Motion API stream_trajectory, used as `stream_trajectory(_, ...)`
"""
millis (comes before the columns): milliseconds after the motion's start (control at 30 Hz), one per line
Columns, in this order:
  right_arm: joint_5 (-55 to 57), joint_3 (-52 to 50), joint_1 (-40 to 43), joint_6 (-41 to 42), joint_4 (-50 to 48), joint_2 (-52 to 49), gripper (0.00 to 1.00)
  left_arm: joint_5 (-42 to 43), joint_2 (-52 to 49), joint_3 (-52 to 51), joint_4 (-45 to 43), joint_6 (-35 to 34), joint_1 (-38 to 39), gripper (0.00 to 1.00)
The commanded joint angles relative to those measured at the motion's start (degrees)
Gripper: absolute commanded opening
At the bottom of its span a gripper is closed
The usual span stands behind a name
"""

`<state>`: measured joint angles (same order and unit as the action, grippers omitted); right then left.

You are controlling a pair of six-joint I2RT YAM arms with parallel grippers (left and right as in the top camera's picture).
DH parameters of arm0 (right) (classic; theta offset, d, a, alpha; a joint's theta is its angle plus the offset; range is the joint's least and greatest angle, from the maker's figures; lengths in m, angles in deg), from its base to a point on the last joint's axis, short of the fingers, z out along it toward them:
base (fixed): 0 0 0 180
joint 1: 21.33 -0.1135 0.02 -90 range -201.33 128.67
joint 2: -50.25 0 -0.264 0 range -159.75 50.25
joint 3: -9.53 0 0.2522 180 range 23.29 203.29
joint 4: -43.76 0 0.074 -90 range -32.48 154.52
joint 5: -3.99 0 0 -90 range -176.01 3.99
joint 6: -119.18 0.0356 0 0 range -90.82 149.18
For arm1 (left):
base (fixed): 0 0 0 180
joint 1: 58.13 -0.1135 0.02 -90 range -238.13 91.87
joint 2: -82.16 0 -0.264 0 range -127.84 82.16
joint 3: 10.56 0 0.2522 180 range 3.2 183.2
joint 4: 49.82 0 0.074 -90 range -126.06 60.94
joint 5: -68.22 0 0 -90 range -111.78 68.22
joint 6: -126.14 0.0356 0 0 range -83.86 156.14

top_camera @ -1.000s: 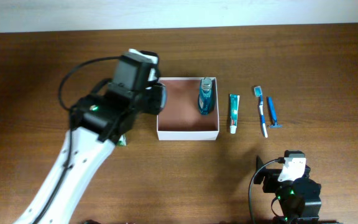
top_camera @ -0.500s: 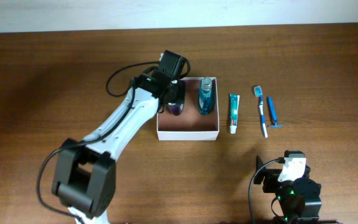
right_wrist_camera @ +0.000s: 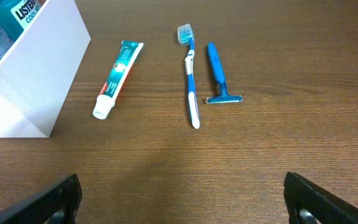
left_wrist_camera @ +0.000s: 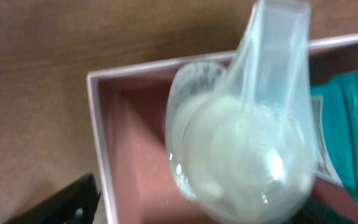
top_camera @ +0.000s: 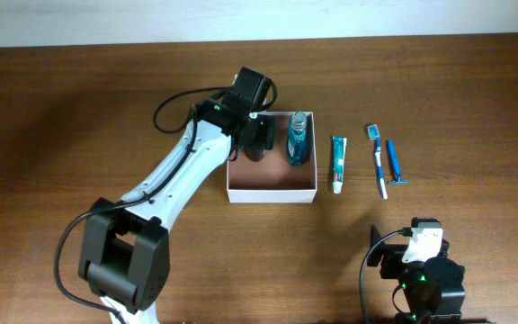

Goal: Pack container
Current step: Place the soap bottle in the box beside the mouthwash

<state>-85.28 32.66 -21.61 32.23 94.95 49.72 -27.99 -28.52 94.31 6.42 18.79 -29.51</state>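
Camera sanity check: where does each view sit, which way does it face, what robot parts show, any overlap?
Overhead: above the table, looking straight down at the container, toiletries and both arms.
Left wrist: on the left arm, looking down into the container's corner; one dark finger shows.
Right wrist: low over the table, facing toothpaste, toothbrush, razor; both fingers of the right hand show.
Shared: all three see the container and teal bottle.
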Motion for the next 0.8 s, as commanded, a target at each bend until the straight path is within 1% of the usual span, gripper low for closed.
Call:
stream_trajectory(0, -0.1, -0.4, 0.4, 0.4, 0.0, 0.3, 0.99, -0.3, 2.2, 6.8, 9.6, 1.2, 0.2, 0.83)
stream_trajectory(33, -0.1, -0.4, 0.4, 0.4, 0.0, 0.3, 0.99, -1.0, 2.5, 8.0, 12.2, 1.1, 0.1, 0.85)
stream_trajectory(67, -0.1, -0.4, 0.4, 0.4, 0.0, 0.3, 0.99, -3.4, 3.1, 9.8, 16.8, 1.1, -0.1, 0.93)
stream_trajectory(133, -0.1, -0.4, 0.4, 0.4, 0.0, 0.3, 0.99, -7.2, 4.5, 11.6, 23.1, 1.1, -0.8, 0.98)
stream_trajectory(167, -0.1, -0.4, 0.4, 0.4, 0.0, 0.3, 0.99, -8.3, 5.3, 11.9, 25.6, 1.1, -1.4, 0.99)
stream_trajectory(233, -0.1, -0.4, 0.4, 0.4, 0.0, 0.3, 0.99, -8.4, 7.1, 11.9, 30.3, 1.1, -3.1, 0.99)
stream_trajectory(333, -0.1, -0.4, 0.4, 0.4, 0.0, 0.3, 0.99, -10.0, 7.5, 11.3, 34.8, 1.1, -6.1, 0.99)
stream_trajectory(433, -0.1, -0.4, 0.4, 0.4, 0.0, 0.3, 0.99, -10.7, 7.5, 7.4, 35.2, -0.4, -8.7, 0.99)
stream_trajectory(467, -0.1, -0.4, 0.4, 0.4, 0.0, 0.3, 0.99, -10.5, 7.5, 3.4, 33.6, -1.7, -10.7, 0.99)
stream_trajectory(533, -0.1, -0.4, 0.4, 0.4, 0.0, 0.3, 0.99, -9.6, 7.5, -0.7, 31.1, -2.0, -12.3, 0.99)
stream_trajectory(633, -0.1, -0.4, 0.4, 0.4, 0.0, 0.3, 0.99, -5.2, 7.5, -8.9, 24.3, -1.9, -14.8, 0.99)
stream_trajectory(667, -0.1, -0.4, 0.4, 0.4, 0.0, 0.3, 0.99, -5.1, 7.5, -11.9, 21.0, -1.9, -15.4, 0.99)
stream_trajectory(767, -0.1, -0.4, 0.4, 0.4, 0.0, 0.3, 0.99, -5.1, 7.5, -16.0, 16.0, -2.0, -16.1, 0.98)
